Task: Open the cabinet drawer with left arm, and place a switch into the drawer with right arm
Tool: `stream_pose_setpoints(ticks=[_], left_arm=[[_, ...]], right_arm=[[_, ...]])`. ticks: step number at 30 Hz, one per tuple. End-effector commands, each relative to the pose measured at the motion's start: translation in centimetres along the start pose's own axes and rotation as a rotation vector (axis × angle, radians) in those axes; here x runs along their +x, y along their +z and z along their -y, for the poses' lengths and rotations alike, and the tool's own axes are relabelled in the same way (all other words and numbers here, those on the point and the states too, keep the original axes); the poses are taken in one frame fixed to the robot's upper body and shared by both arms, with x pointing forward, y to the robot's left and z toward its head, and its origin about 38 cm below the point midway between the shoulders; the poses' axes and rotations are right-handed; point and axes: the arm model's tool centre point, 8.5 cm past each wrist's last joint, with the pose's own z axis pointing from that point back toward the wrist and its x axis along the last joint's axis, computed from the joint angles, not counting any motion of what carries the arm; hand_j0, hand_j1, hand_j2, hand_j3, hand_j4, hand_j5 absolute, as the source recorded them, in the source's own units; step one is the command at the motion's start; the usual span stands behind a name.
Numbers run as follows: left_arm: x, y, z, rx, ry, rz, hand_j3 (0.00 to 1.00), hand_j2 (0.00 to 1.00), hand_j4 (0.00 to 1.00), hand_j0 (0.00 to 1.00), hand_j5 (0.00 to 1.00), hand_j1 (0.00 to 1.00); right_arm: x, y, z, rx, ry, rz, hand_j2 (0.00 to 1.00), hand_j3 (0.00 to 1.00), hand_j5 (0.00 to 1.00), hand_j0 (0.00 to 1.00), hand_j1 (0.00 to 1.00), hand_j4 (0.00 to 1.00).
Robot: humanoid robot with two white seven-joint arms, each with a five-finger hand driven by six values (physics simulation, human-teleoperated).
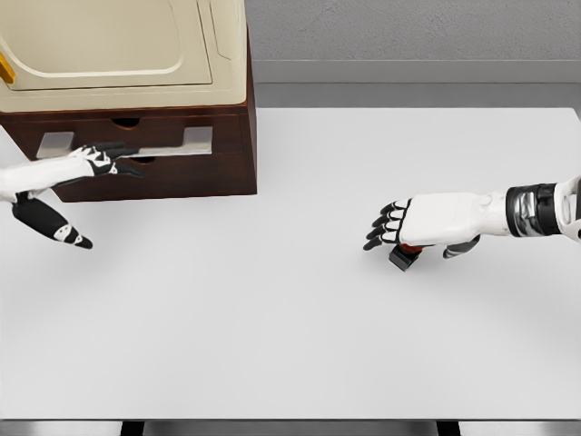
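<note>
- Two white arms reach over a white table [300,345]; the left arm enters at 9 o'clock, the right arm at 3 o'clock.
- Cabinet [182,173]: dark brown wood, standing on the table toward 10 o'clock, with a cream-coloured unit [109,45] resting on top of it.
- Drawer [136,141]: set in the cabinet front; its grey handle bar runs across the front between two grey end plates. From this view it cannot be told how far the drawer stands out, and nothing of its inside is visible.
- Left hand [95,163]: fingers extended toward the drawer handle, fingertips [127,153] lying along the bar. Whether they grip the bar or merely touch it cannot be told. A separate dark digit, apparently the thumb [54,227], points down and away toward 4 o'clock, clear of the cabinet.
- Right hand [427,222]: palm down toward 3 o'clock, well apart from the cabinet, fingers curled over the switch.
- Switch [406,254]: small dark body with a red part, sitting on the table directly beneath the right hand, largely covered by it. Only its lower corner and a strip of red show.
- Open white table surface lies between the switch and the cabinet.
- Grey wall [408,36] runs behind the table at 12 o'clock.
</note>
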Motion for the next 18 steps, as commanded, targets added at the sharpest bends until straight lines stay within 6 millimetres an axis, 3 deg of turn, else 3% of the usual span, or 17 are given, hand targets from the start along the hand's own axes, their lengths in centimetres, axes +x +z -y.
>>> stream_pose_setpoints(ticks=[1, 18], left_arm=[[0.6, 0.2, 0.0, -0.008, 0.029, 0.05, 1.0, 1.0, 1.0, 1.0, 1.0, 1.0], [1.0, 1.9, -0.9, 0.002, 0.049, 0.082, 1.0, 1.0, 1.0, 1.0, 1.0, 1.0]], right_arm=[[0.0, 0.0, 0.0, -0.002, -0.004, -0.001, 1.0, 1.0, 1.0, 1.0, 1.0, 1.0], [0.0, 0.0, 0.0, -0.002, -0.004, -0.001, 1.0, 1.0, 1.0, 1.0, 1.0, 1.0]])
